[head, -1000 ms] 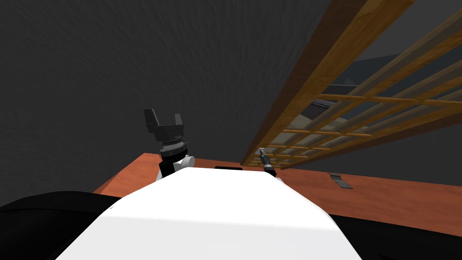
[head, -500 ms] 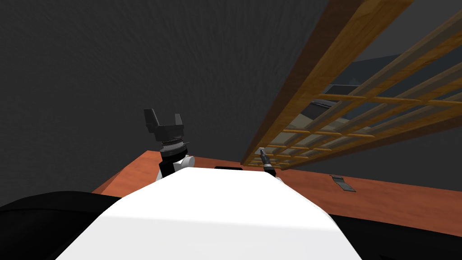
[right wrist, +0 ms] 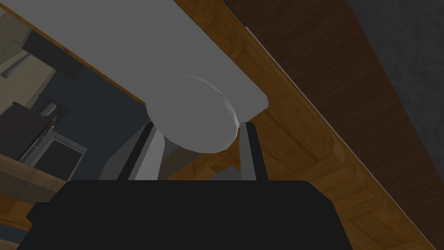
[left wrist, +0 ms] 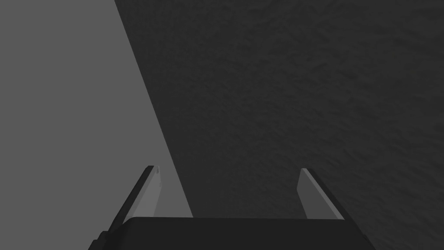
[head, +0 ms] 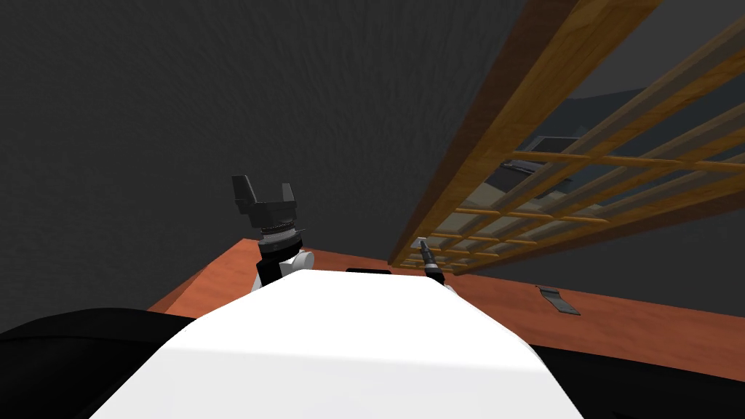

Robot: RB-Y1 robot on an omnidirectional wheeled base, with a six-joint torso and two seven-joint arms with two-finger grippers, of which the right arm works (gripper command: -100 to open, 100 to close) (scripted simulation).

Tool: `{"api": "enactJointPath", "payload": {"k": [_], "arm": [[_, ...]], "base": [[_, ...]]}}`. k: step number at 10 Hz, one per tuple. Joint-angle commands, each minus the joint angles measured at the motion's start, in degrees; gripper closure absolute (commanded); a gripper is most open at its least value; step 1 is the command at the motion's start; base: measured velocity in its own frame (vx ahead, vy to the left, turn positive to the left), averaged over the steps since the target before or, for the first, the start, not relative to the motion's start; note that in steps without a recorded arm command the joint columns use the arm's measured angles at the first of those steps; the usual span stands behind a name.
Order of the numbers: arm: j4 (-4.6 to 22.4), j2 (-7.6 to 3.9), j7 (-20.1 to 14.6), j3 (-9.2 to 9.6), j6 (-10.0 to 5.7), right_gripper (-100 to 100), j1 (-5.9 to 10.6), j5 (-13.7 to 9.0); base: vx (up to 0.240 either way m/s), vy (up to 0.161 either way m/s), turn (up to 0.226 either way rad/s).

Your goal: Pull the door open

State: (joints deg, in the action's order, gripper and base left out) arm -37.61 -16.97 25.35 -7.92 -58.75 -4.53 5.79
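Right wrist view: handle [right wrist: 190, 108] inside claw [right wrist: 199, 126]

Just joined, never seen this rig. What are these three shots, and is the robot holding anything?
It is a two-armed robot standing at a wooden door with a lattice of glass panes. The wide shot comes from a camera on its head, looking steeply down. The other two come from cameras on its hands, each looking along that hand's pincer. The left pincer is raised before a dark grey wall, fingers open, holding nothing. The right pincer is shut on the door's grey handle, its two fingers pressing the rounded end from both sides. Below is a reddish-brown floor.
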Motion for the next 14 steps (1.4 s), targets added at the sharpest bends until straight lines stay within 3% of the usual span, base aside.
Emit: {"api": "enactJointPath", "payload": {"k": [1, 6, 14], "arm": [[0.05, 0.31, -2.86, 0.80, 0.15, 100, 0.12, -1.08], [-0.05, 0.31, -8.40, 1.56, 0.51, 100, 0.31, -2.84], [-0.31, 0.29, -20.16, 3.53, 1.41, 100, 0.80, -7.35]], "base": [[-0.043, -0.024, 0.084], [-0.035, -0.017, 0.043], [-0.041, -0.022, 0.062]]}}
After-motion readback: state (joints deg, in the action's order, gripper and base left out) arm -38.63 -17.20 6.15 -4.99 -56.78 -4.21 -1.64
